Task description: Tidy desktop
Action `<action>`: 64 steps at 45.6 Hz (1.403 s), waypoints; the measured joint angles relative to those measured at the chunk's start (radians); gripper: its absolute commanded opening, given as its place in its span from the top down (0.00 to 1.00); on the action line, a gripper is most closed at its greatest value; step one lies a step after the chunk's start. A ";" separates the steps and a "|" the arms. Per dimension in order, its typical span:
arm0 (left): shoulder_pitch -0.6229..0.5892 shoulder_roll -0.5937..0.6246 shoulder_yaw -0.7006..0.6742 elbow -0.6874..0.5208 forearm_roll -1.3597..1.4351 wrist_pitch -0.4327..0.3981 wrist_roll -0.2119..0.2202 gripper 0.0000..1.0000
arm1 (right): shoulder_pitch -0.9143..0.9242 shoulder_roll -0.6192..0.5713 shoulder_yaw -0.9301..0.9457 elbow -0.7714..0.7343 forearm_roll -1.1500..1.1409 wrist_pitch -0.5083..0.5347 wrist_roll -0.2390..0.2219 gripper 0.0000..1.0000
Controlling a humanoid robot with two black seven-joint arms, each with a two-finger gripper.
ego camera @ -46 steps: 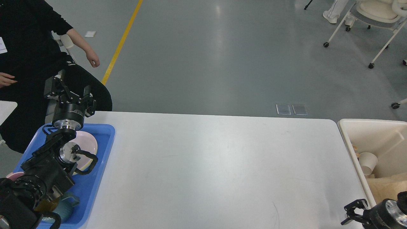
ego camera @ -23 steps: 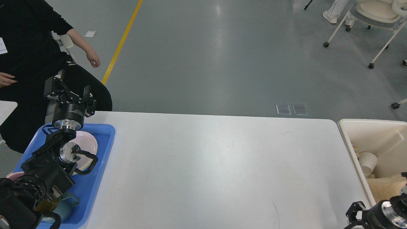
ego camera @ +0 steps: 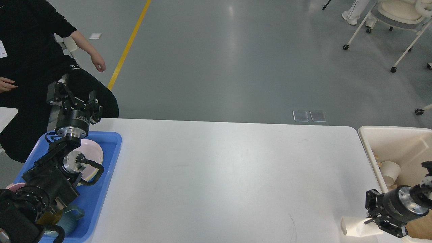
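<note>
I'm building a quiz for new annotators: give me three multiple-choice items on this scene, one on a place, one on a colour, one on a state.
1. Where does the pink plate lie?
A. in the blue tray
B. in the cream bin
C. mid-desktop

2. What colour is the floor line?
A. red
B. yellow
C. green

3. How are the left gripper's fingers?
A. shut on a cup
B. spread apart, empty
C. out of view

Answers: 1 A, the plate sits inside the tray's rim at the left end of the desktop. 2 B, a yellow stripe crosses the grey floor. 3 B, the two fingers stand apart with nothing between.
</note>
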 measured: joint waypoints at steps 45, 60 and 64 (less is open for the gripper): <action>0.000 0.000 0.000 0.000 -0.001 0.000 0.000 0.04 | 0.283 -0.086 0.178 -0.232 -0.006 -0.021 -0.002 1.00; 0.000 0.000 0.000 0.000 -0.001 0.000 0.000 0.04 | -0.062 0.111 0.171 -0.744 -0.020 -0.146 -0.002 0.00; 0.000 0.000 0.000 0.000 -0.001 0.000 0.000 0.04 | -0.105 0.127 0.174 -0.767 -0.020 -0.159 -0.002 0.00</action>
